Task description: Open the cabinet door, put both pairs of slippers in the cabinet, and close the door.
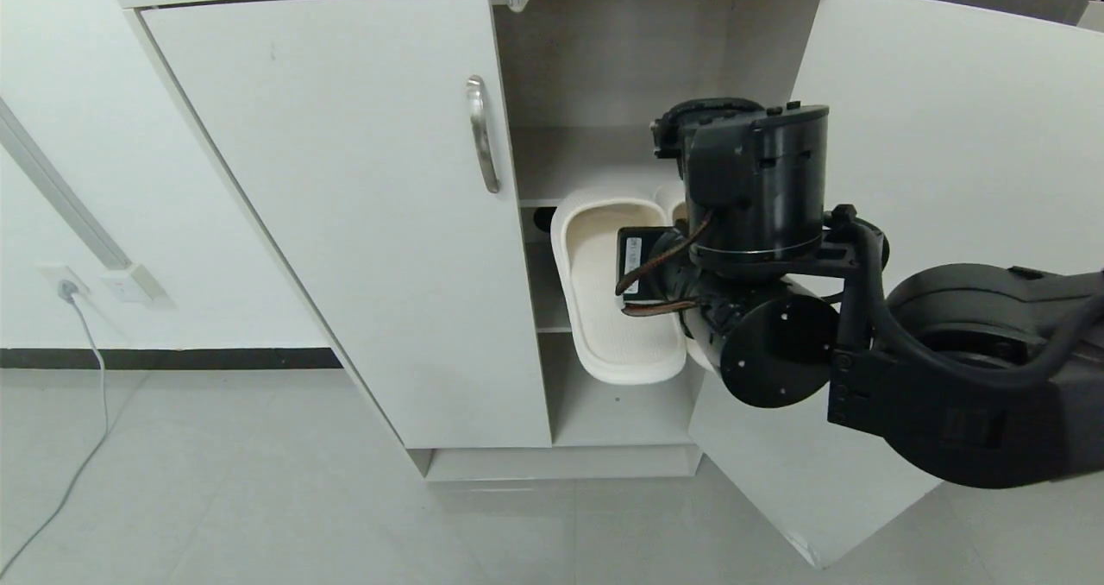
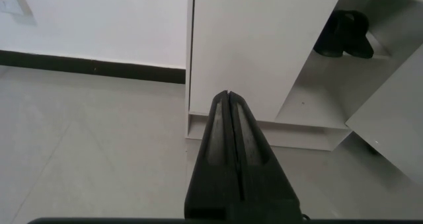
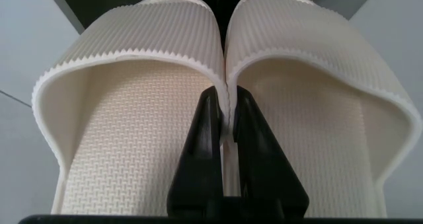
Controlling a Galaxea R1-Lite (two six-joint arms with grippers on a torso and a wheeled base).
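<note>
A pair of white slippers hangs heel-down in the open right half of the white cabinet, in front of its middle shelf. My right gripper is shut on the two inner edges of the white slippers, pinching them together. A pair of black slippers stands on a shelf inside the cabinet. The right door is swung wide open, while the left door with its metal handle stays closed. My left gripper is shut on nothing, low over the floor and facing the cabinet's base.
A wall socket with a grey cable sits left of the cabinet, above a dark baseboard. Grey tiled floor stretches in front. The open door's lower corner juts out toward me on the right.
</note>
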